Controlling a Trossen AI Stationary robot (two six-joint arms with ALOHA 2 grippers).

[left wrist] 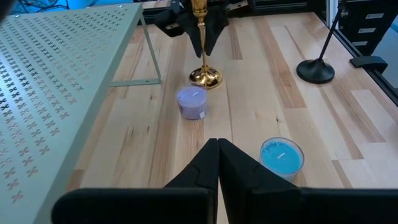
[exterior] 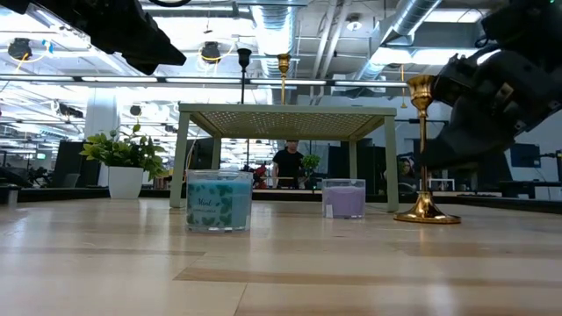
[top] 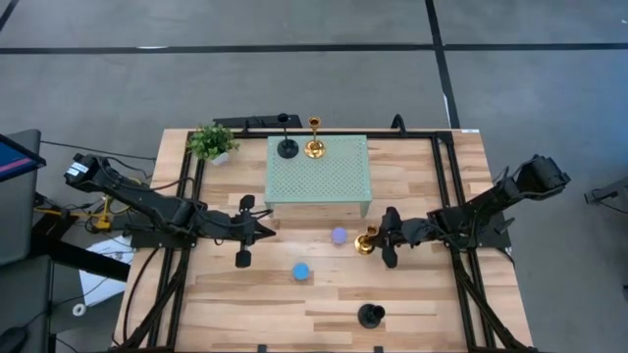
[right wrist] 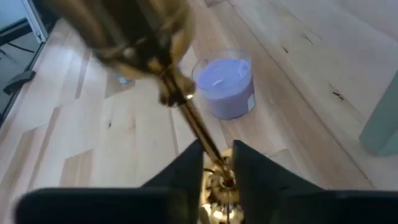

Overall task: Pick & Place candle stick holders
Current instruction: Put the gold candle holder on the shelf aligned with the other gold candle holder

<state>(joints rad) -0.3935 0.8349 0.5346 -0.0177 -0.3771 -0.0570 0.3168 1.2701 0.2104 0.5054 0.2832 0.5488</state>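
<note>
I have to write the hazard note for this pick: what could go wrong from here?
1. The right gripper pinches the tall shiny gold candle stick holder by its thin stem low down, so it may tilt or slip when lifted.
2. The stubby lilac holder stands close beside the gold base and could get knocked.
3. The mint-green perforated stand already bears two holders near one edge; a careless placement may topple them.

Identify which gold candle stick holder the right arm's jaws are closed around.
The gold holder standing on the table beside the lilac one; the other gold holder stands untouched on the mint-green stand.
</note>
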